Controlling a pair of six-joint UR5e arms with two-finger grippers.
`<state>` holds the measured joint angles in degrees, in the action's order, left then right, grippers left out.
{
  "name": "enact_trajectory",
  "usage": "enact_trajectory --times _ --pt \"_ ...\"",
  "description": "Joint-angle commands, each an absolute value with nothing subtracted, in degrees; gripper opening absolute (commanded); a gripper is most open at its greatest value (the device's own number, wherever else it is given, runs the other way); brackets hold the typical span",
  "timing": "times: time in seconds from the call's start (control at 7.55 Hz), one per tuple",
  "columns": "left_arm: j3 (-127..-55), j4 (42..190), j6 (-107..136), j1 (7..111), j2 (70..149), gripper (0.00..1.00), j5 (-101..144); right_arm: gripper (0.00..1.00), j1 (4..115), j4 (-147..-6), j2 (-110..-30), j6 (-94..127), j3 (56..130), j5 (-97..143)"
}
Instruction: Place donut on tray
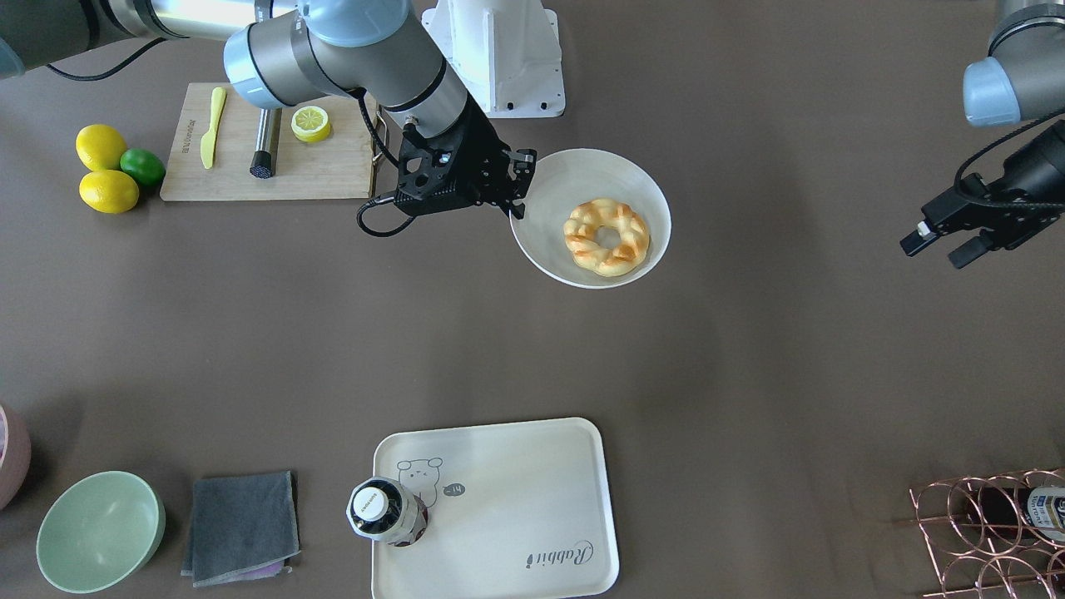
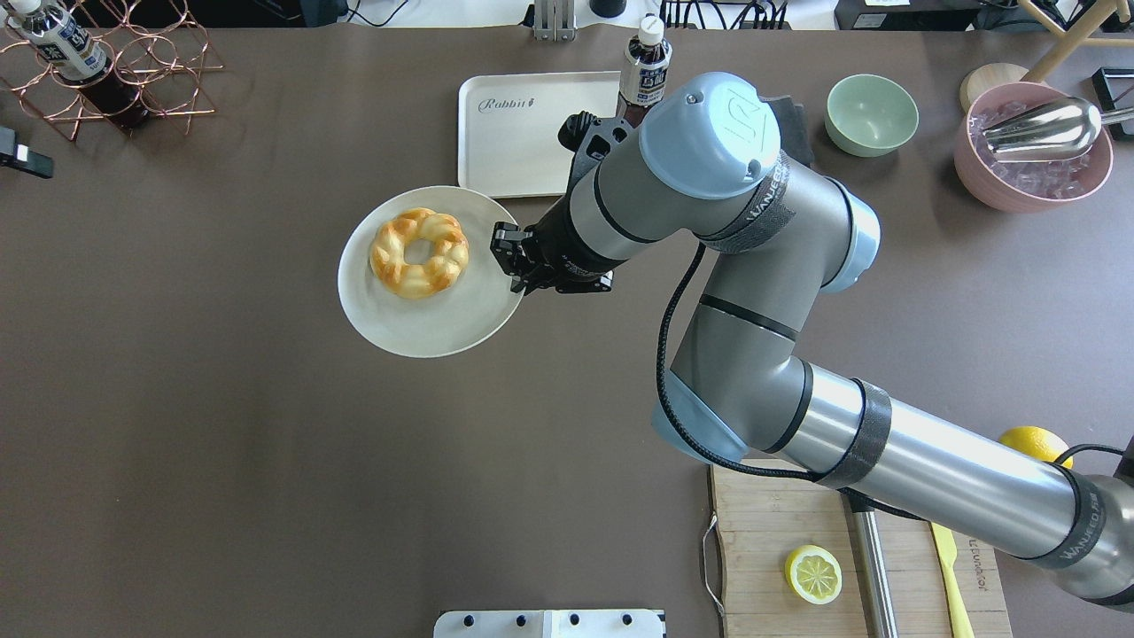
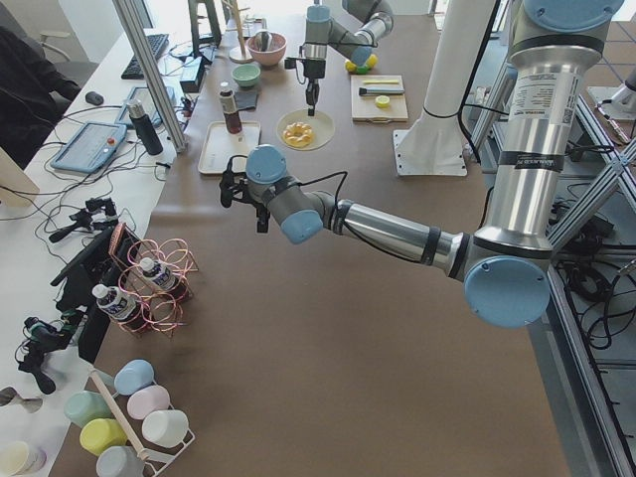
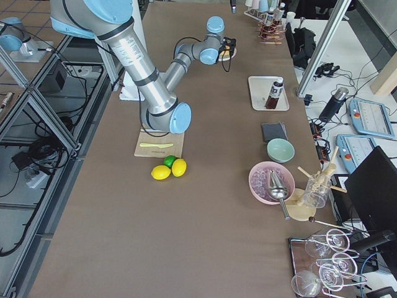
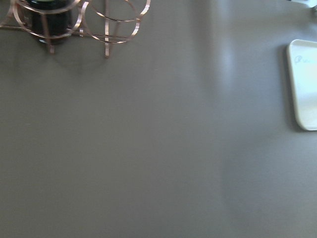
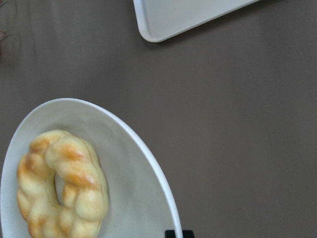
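The donut (image 1: 606, 237) is a twisted golden ring lying in a round white plate (image 1: 549, 179) at mid-table. It also shows in the overhead view (image 2: 418, 252) and the right wrist view (image 6: 62, 188). My right gripper (image 1: 517, 190) points down at the plate's rim, and its black tip (image 6: 178, 234) sits shut on that rim. The cream tray (image 1: 516, 499) with the bear drawing and "Rabbit" script lies at the table's far side, apart from the plate. A bottle (image 1: 387, 512) stands on its corner. My left gripper (image 1: 942, 245) hovers open and empty, far off to the side.
A wooden cutting board (image 1: 274, 166) holds a lemon half (image 1: 311, 123) and a yellow knife. Two lemons and a lime (image 1: 147, 170) lie beside it. A green bowl (image 1: 100, 528), a grey cloth (image 1: 241, 526) and a copper bottle rack (image 1: 990, 532) stand along the far edge.
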<state>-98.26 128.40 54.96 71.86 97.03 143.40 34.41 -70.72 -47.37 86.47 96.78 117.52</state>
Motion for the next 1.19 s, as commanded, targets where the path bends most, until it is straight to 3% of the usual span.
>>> enact_trajectory --times 0.0,0.53,0.66,0.8,1.06 --pt "-100.7 133.9 65.4 63.2 100.7 0.97 138.6 0.0 34.9 -70.5 -47.4 86.5 96.9 117.5" --pt "-104.6 133.5 78.1 52.7 107.1 0.97 131.1 0.0 35.9 -70.3 -47.5 86.3 96.8 117.5" --pt "-104.6 133.4 78.2 51.4 107.1 0.88 131.0 0.0 36.3 -70.2 -47.5 86.1 96.8 117.6" --pt "-104.5 133.4 78.2 50.8 107.2 0.66 131.0 0.0 36.4 -70.2 -47.5 86.1 96.8 117.6" --pt "-104.4 133.1 78.2 49.1 108.4 0.62 128.2 0.0 36.6 -70.2 -47.5 86.4 96.9 117.6"
